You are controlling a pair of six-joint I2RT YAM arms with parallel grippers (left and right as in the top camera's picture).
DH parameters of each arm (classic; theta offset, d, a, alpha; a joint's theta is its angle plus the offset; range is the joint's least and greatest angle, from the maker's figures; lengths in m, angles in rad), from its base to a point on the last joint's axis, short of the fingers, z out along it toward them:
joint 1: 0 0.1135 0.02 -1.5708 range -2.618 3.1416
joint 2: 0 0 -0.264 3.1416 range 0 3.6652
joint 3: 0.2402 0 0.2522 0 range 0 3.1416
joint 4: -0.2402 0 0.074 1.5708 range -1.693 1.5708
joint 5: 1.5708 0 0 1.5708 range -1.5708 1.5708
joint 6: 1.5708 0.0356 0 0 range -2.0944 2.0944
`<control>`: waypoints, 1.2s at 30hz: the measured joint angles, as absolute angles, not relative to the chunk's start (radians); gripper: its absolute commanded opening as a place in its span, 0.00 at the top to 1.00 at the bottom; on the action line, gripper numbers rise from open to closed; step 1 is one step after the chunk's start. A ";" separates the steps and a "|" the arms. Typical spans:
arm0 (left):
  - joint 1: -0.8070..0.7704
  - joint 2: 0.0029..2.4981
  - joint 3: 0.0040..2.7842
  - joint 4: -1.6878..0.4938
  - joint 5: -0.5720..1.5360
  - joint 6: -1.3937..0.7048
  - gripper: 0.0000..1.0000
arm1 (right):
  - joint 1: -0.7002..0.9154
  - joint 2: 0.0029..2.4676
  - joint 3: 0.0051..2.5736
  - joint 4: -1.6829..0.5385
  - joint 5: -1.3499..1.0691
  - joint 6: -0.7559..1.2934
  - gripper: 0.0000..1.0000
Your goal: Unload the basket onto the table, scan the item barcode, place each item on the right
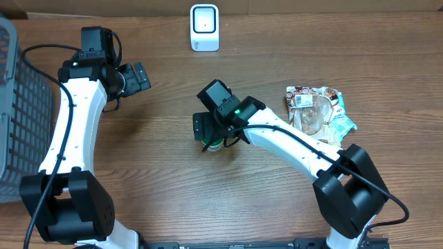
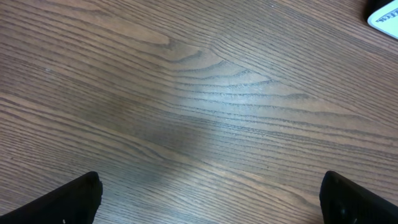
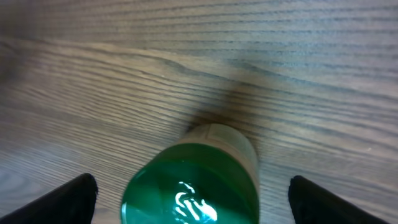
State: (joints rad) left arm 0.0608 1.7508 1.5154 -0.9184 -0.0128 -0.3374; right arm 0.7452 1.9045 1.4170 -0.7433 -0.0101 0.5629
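Overhead, the right gripper (image 1: 208,135) hung over the middle of the table (image 1: 166,200) with a small green-capped bottle (image 1: 216,144) just under it. The scanner (image 1: 204,28) stood well beyond it, and a pile of snack packets (image 1: 315,111) lay off to its right. The left gripper (image 1: 138,77) sat far over toward the basket (image 1: 17,117), spread wide and holding nothing.

From the left wrist, I saw only bare wood between the two fingers (image 2: 74,199), which stood fully apart.

From the right wrist, the bottle (image 3: 205,168) lay between the fingers (image 3: 71,199), its green cap end facing the gripper. There was clear table on both sides, so the jaws stood wide and gripped nothing yet. The glossy green-capped bottle looked smooth and likely slippery, and probably light. I took it for a rigid shell that would bear a firm squeeze, though I could not tell whether it was plastic or glass. Being round, it could roll or twist between flat pads. I'd take it across the thick middle of the body, not the wide cap. No barcode showed on the bottle in any view.
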 measured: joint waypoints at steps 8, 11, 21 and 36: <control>0.061 1.751 1.515 -0.918 -0.013 -0.337 0.00 | 0.747 1.909 1.417 -0.744 -0.007 0.549 0.17; 0.061 1.751 1.515 -0.918 -0.013 -0.337 0.00 | 0.749 1.924 1.417 -0.743 -0.007 0.549 0.17; 0.061 1.751 1.515 -0.917 -0.013 -0.337 0.00 | 0.755 1.939 1.419 -0.750 0.001 0.545 0.44; 0.061 1.751 1.515 -0.917 -0.013 -0.337 0.00 | 0.601 1.761 1.460 -0.778 -0.630 0.022 0.38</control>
